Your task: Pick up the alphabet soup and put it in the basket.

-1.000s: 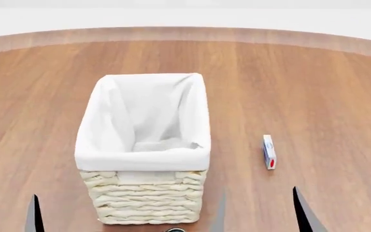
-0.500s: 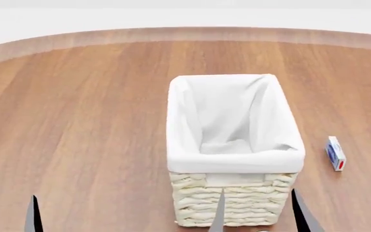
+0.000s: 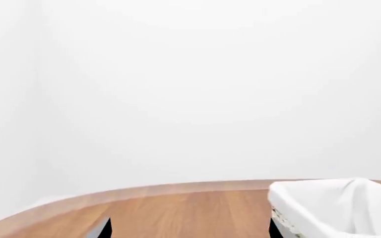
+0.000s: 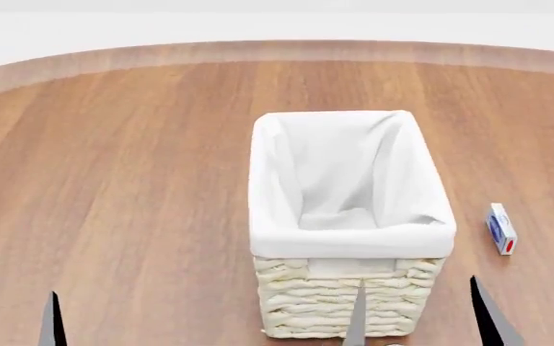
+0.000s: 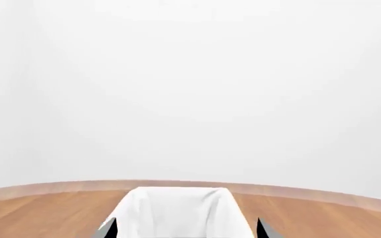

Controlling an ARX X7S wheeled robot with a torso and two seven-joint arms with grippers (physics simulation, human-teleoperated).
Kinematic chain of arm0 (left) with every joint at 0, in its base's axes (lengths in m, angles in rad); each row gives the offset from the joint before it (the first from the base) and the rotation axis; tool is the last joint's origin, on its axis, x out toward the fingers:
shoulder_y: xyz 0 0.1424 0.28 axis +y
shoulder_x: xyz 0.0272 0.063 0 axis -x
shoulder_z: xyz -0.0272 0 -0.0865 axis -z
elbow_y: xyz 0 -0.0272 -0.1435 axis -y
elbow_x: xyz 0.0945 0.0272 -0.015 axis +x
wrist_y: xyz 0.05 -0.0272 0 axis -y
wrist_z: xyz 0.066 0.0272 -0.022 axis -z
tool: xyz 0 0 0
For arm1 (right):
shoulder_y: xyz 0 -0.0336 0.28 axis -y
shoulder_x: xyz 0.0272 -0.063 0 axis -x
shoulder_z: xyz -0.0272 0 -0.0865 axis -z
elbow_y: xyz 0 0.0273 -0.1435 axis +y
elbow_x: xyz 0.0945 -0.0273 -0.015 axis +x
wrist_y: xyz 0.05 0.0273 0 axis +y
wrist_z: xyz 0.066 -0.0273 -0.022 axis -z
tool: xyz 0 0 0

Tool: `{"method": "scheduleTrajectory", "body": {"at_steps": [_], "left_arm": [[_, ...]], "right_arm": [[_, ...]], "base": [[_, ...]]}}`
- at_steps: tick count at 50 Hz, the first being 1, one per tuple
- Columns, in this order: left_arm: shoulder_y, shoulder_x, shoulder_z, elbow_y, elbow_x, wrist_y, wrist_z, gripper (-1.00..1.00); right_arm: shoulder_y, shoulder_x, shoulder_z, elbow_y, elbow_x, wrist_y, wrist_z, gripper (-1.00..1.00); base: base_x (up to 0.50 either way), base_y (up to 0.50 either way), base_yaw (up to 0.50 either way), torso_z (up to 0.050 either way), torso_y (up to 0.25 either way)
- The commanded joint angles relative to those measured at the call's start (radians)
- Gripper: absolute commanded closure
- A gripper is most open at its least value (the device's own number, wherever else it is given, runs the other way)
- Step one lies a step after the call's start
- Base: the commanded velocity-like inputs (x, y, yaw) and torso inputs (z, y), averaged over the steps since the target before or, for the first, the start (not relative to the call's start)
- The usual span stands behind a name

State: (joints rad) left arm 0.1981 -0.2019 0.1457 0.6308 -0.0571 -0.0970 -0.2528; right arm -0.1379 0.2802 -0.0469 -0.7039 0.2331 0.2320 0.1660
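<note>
Left gripper (image 4: 53, 324): only one dark fingertip at frame edge, jaw state cannot tell. Basket (image 4: 349, 216) mid-table, upright, mouth up, long axis running away from robot, nothing inside. Right gripper (image 4: 417, 313): fingers spread apart, nothing between, just in front of basket's near wall. Small box (image 4: 500, 228) on table (image 4: 113, 180), right of basket. Alphabet soup just shows at head view's lower edge, in front of basket (orientation unknown). Risk: reaching blind, right fingers nudge basket; box mistaken for target.

left gripper (image 4: 53, 321): one dark fingertip at the head view's lower edge, spread unclear | right gripper (image 4: 421, 313): two fingertips (image 4: 356, 317) well apart, jaws spread, nothing between
</note>
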Motion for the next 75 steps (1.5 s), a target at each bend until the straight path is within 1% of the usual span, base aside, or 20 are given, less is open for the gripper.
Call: {"method": "scheduleTrajectory", "body": {"at_steps": [1,6,13,17,20,25,27,29,30,34,41,53,65,75], "left_arm": [[-0.015,-0.004,0.008,-0.027,0.004,0.0,-0.011,-1.0],[-0.018,-0.006,0.006,-0.033,0.004,-0.001,-0.016,-1.0],[-0.018,-0.012,-0.001,-0.034,0.001,-0.002,-0.026,-1.0],[-0.021,-0.014,0.0,-0.04,0.001,-0.001,-0.028,-1.0],[-0.027,-0.014,0.005,-0.05,0.005,-0.002,-0.031,-1.0],[-0.034,-0.018,0.005,-0.064,0.004,0.002,-0.033,-1.0],[-0.036,-0.017,0.008,-0.079,0.002,0.012,-0.033,-1.0],[-0.038,-0.018,0.011,-0.086,0.003,0.015,-0.033,-1.0],[-0.042,-0.017,0.013,-0.093,0.003,0.016,-0.032,-1.0],[-0.045,-0.02,0.016,-0.095,0.002,0.013,-0.034,-1.0],[-0.05,-0.022,0.019,-0.104,0.002,0.011,-0.039,-1.0],[-0.048,-0.027,0.022,-0.099,-0.002,0.003,-0.049,-1.0],[-0.047,-0.032,0.023,-0.1,-0.005,0.003,-0.059,-1.0],[-0.047,-0.036,0.024,-0.104,-0.01,0.004,-0.066,-1.0]], "right_arm": [[-0.075,0.114,0.211,-0.071,0.155,0.04,-0.034,-1.0],[-0.136,0.146,0.305,-0.067,0.219,0.024,-0.063,-1.0],[-0.235,0.176,0.393,-0.059,0.212,-0.024,-0.102,-1.0],[-0.327,0.168,0.448,-0.041,0.227,-0.067,-0.138,-1.0],[-0.422,0.152,0.508,-0.044,0.227,-0.105,-0.161,-1.0],[-0.531,0.109,0.557,-0.027,0.213,-0.184,-0.209,-1.0],[-0.579,0.065,0.571,0.01,0.208,-0.267,-0.254,-1.0],[-0.593,0.045,0.569,0.036,0.197,-0.301,-0.277,-1.0],[-0.606,0.025,0.567,0.063,0.186,-0.347,-0.303,-1.0],[-0.612,-0.019,0.559,0.157,0.184,-0.464,-0.385,-1.0],[-0.584,-0.072,0.547,0.315,0.146,-0.549,-0.427,-1.0],[-0.549,-0.118,0.522,0.476,0.122,-0.634,-0.47,-1.0],[-0.467,-0.146,0.494,0.605,0.055,-0.687,-0.452,-1.0],[-0.404,-0.159,0.481,0.702,0.04,-0.737,-0.441,-1.0]], "base": [[0.0,0.0,0.0,0.0,0.0],[0.0,0.0,0.0,0.0,0.0],[0.0,0.0,0.0,0.0,0.0],[0.0,0.0,0.0,0.0,0.0],[0.0,0.0,0.0,0.0,0.0],[0.0,0.0,0.0,0.0,0.0],[0.0,0.0,0.0,0.0,0.0],[0.0,0.0,0.0,0.0,0.0],[0.0,0.0,0.0,0.0,0.0],[0.0,0.0,0.0,0.0,0.0],[0.0,0.0,0.0,0.0,0.0],[0.0,0.0,0.0,0.0,0.0],[0.0,0.0,0.0,0.0,0.0],[0.0,0.0,0.0,0.0,0.0]]}}
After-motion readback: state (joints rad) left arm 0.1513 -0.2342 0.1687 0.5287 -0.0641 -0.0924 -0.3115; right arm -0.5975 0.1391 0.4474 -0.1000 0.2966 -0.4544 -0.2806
